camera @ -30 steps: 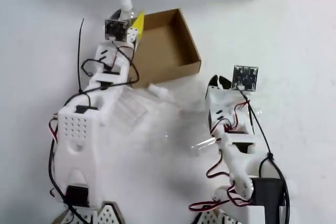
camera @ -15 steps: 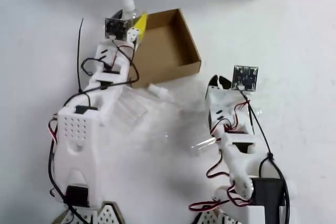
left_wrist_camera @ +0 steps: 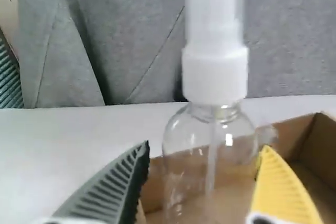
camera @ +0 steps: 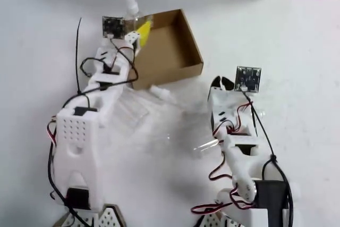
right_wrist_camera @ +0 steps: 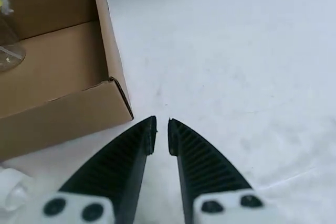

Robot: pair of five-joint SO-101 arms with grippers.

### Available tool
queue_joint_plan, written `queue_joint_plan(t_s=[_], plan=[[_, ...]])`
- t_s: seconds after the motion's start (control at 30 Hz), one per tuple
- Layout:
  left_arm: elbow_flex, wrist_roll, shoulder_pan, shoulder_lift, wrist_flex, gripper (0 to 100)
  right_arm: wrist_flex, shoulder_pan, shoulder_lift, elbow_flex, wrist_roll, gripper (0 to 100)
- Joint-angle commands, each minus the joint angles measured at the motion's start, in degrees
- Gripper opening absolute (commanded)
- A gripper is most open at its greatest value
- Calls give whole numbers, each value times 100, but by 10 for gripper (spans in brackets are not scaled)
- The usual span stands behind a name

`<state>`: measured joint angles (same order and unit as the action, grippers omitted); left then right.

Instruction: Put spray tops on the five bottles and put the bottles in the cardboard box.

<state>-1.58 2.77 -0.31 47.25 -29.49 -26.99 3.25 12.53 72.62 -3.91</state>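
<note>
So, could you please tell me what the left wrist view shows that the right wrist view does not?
Left wrist view adds: the left tool open around a clear bottle with its white spray top fitted, and grey upholstery behind the table. Right wrist view adds: the right tool, slightly open and empty above the table, and a loose white piece, probably a spray top, beside the cardboard box. Both show the cardboard box and the white table.

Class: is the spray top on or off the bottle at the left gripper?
On. The white spray top sits on the neck of the bottle, its tube running down inside.
</note>
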Motion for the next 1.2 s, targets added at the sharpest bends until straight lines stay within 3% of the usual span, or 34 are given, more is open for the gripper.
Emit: queue_joint_plan(t_s=[0.0,0.3,0.57,0.77,1.17], plan=[[26,79,-92,-470,0,310,-119,66,-13,-237,26,16],[-360,79,-171,-1024,9,308,-119,66,-13,-237,26,16],[-2031,26,-48,-2536,9,309,-119,66,-13,-237,26,16],[-3297,-457,-31,-3512,9,305,-119,66,-13,-237,26,16],[-5873,-457,-84,-6114,229,305,-119,66,-13,-229,26,16]])
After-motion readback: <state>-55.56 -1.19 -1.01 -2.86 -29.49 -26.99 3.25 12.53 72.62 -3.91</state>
